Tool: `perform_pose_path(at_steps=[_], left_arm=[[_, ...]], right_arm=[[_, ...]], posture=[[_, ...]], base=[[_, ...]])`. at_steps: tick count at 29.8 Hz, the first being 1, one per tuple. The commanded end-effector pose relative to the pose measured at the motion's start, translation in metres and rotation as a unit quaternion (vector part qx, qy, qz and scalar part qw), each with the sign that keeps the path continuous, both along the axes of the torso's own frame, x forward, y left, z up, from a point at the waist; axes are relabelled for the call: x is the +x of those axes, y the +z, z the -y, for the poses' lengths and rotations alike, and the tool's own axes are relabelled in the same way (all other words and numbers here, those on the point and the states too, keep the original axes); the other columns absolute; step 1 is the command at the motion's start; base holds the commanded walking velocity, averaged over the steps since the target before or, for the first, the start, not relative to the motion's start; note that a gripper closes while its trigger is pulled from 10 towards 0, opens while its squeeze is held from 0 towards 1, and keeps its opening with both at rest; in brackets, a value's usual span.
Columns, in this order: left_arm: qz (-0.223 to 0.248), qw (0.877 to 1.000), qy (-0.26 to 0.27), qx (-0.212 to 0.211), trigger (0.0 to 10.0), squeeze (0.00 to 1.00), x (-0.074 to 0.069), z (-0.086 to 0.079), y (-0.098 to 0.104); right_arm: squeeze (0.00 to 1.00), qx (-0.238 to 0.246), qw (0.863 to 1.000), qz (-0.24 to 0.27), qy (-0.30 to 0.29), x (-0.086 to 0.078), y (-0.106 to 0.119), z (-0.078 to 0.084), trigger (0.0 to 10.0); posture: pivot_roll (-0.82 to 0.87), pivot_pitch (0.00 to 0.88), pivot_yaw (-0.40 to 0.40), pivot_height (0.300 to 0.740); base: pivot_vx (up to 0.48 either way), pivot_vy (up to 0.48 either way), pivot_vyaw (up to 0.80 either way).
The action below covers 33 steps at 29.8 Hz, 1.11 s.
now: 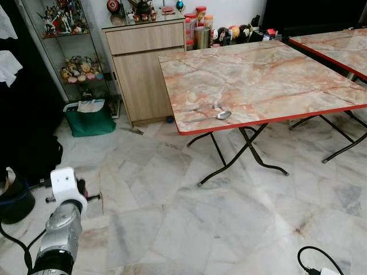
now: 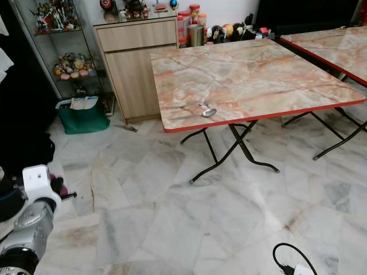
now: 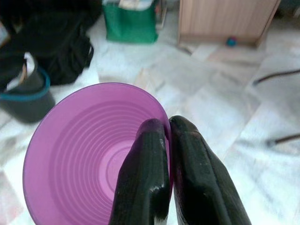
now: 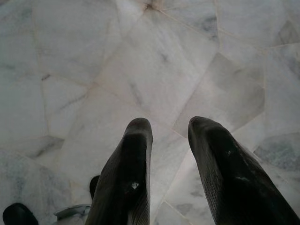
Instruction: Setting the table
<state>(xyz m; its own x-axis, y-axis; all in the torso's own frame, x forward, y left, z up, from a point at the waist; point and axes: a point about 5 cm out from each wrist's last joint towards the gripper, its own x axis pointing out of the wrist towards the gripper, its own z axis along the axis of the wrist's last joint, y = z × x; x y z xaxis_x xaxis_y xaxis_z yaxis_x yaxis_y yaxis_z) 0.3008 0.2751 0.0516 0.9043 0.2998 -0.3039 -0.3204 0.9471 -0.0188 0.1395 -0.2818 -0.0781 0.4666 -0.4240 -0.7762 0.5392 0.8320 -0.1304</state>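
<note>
- While the left end effector pinches a purple cup's rim, carrying is in hand.
- Right end effector hangs parted, empty.
- Next: walk to the worktop, set it beside the spoon.

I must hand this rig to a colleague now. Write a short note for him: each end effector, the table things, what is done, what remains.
Left end effector: shut on the rim of a purple cup, held at about table height, away from the table.
Right end effector: open, holds nothing, points at the marble floor.
Table: a spoon and another utensil lie near its front edge.
Done: cutlery placed.
Left: bring the cup to the table and set it down.
</note>
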Motion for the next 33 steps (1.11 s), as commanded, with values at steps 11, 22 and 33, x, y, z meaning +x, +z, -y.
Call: perform_pose_path(at_steps=[11,22,33], left_arm=[[-0.125,0.992,0.0,0.013,10.0,0.0,-0.033,-0.002,-0.05],[-0.184,0.983,-0.013,0.017,10.0,0.0,-0.053,0.005,-0.073],[-0.176,0.984,-0.016,0.002,10.0,0.0,-0.053,0.007,-0.074]], right_arm=[[0.0,0.003,1.0,-0.003,-0.007,-0.003,-0.001,0.001,10.0],[0.0,0.001,1.0,-0.006,-0.003,-0.003,-0.001,0.001,10.0],[0.0,0.006,1.0,-0.005,-0.009,-0.004,-0.002,0.0,10.0]], posture=[[0.05,0.04,0.038,0.74],[0.05,0.055,0.039,0.74],[0.05,0.055,0.043,0.74]], base=[[0.0,-0.159,0.0],[0.0,-0.387,0.0],[0.0,-0.129,0.16]])
